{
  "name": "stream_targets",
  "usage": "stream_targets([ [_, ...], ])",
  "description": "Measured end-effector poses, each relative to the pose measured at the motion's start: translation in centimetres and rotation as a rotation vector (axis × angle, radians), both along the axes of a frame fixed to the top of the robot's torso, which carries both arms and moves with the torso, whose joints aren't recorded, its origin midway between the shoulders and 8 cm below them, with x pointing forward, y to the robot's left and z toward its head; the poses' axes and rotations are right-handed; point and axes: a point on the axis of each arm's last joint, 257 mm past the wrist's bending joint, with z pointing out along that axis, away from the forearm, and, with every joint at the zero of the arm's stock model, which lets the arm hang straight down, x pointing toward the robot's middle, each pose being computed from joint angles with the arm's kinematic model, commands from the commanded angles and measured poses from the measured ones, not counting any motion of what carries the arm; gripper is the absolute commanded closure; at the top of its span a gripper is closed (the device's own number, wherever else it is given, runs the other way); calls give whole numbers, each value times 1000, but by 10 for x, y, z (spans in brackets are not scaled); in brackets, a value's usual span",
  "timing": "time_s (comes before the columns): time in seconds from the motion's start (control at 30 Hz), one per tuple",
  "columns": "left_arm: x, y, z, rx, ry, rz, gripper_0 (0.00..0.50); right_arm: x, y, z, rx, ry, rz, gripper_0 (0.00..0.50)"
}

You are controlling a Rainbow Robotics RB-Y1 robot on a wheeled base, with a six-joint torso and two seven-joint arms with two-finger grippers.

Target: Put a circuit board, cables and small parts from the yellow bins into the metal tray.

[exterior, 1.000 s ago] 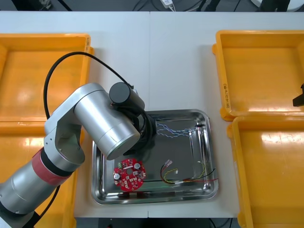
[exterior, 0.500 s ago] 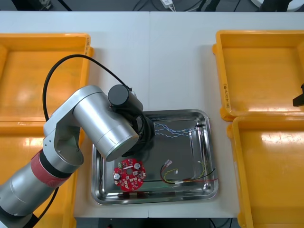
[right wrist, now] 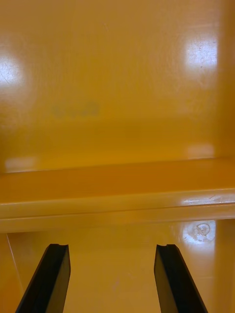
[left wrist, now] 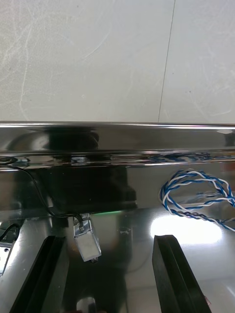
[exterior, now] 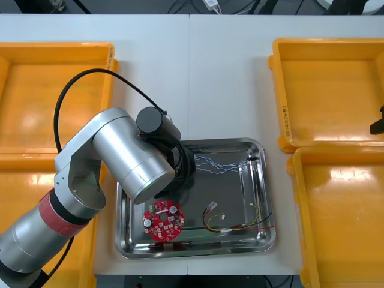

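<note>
In the shiny tray (exterior: 264, 180) a round red board (exterior: 162, 220) lies near-left and a blue-white cable (exterior: 219, 165) far. The left gripper (left wrist: 110, 239) is held released by the far wall, with bare table (left wrist: 98, 58) beyond. The right gripper (right wrist: 111, 247) is held released over a right bin (right wrist: 117, 98).

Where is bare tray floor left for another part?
The tray's middle, between the blue and white cable and the red and yellow cable. Crowded: circuit board corner, under left end effector. Right end effector: over a yellow bin.
</note>
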Motion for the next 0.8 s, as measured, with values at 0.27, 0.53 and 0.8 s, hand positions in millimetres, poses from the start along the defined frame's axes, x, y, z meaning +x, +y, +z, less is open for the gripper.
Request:
stream_targets([
  [0.27,1,-1,1,-5,-5,-2,0,0,0,0,0,0,0,0],
  [0.53,1,-2,3,-6,-10,-3,31,0,0,0,0,0,0,0],
  [0.8,0,-1,12,-11,-33,-19,0,0,0,0,0,0,0,0],
])
